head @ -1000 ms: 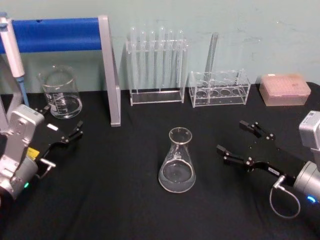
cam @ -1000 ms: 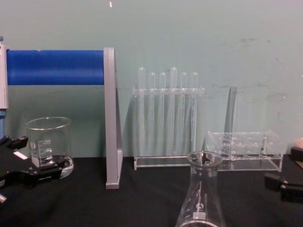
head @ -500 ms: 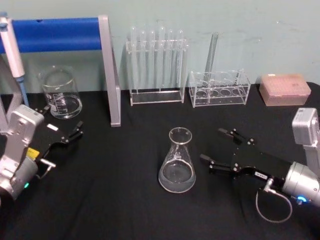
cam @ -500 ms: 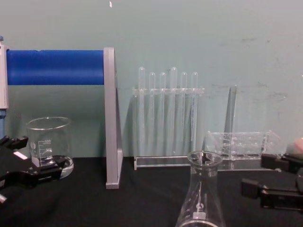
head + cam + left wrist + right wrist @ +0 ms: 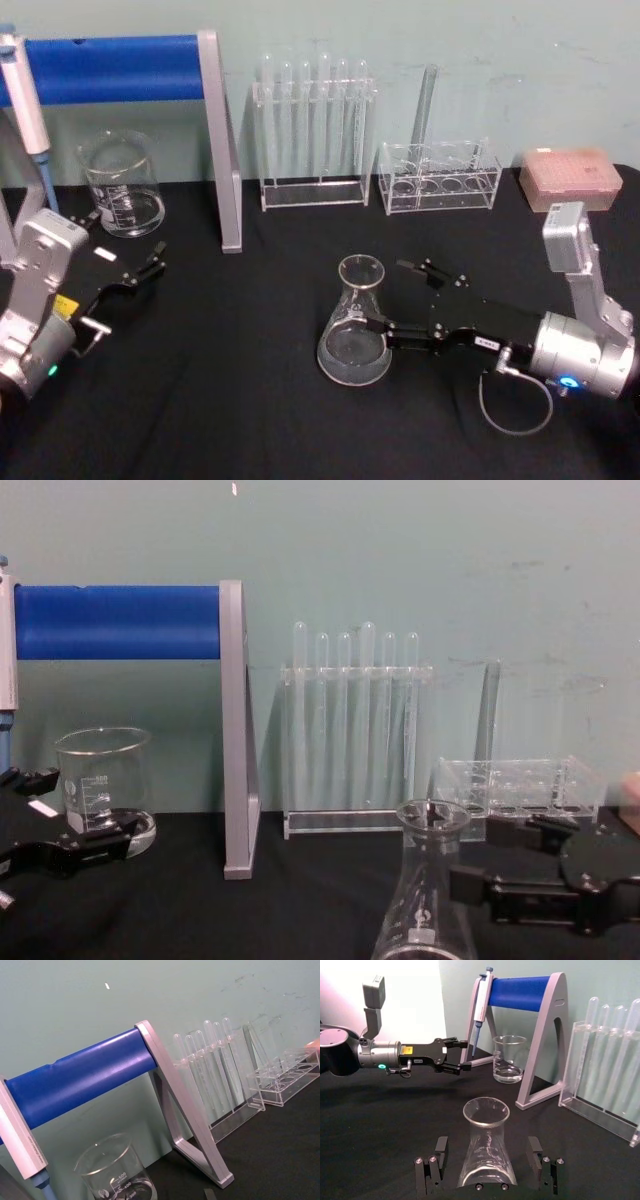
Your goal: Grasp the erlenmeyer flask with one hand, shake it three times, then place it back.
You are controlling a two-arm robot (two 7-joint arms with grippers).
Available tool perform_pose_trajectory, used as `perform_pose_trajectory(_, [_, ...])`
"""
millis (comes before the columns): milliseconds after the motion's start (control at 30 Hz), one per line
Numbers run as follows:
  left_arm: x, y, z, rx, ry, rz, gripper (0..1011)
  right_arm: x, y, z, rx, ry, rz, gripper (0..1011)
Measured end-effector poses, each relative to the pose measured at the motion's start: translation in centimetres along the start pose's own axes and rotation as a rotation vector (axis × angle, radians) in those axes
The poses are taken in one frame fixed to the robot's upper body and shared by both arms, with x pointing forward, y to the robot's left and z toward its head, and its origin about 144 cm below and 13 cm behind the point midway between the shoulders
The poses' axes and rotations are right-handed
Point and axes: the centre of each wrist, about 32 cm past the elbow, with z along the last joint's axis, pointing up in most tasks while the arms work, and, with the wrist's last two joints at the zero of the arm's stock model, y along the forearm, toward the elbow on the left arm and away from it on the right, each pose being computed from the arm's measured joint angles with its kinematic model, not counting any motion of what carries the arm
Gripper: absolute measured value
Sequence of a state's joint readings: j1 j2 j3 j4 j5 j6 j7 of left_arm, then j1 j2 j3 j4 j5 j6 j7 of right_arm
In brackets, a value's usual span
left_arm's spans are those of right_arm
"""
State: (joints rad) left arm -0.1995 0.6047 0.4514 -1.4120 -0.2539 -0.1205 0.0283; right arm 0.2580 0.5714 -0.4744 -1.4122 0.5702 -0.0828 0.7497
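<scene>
Holding nothing yet with the right pincer (image 5: pixel 380 293), spread wide open and low over the table (image 5: pixel 250 400). Find the erlenmeyer flask (image 5: pixel 354 340) standing up straight just ahead of its two fingers, not squeezed yet. Aim for the sloping middle of the glass, not the thin neck. Squeeze slowly and evenly from both sides, so as not to tip or crack it. Lift a little off the table before any shaking. Leave the left pincer (image 5: pixel 464 1054), also open, parked far off across from it, near the beaker (image 5: pixel 122 190).
</scene>
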Motion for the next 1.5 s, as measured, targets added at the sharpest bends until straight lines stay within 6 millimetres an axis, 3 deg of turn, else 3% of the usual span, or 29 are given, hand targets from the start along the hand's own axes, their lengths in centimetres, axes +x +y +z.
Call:
perform_pose_trajectory(667, [0.0, 0.0, 0.0, 0.000, 0.000, 0.000, 1001, 1.1, 2.9, -0.2, -0.005, -0.002, 0.046, 1002])
perform_pose_trajectory(1500, [0.0, 0.0, 0.0, 0.000, 0.000, 0.000, 1001, 1.3, 3.5, -0.2, -0.013, -0.008, 0.048, 1002])
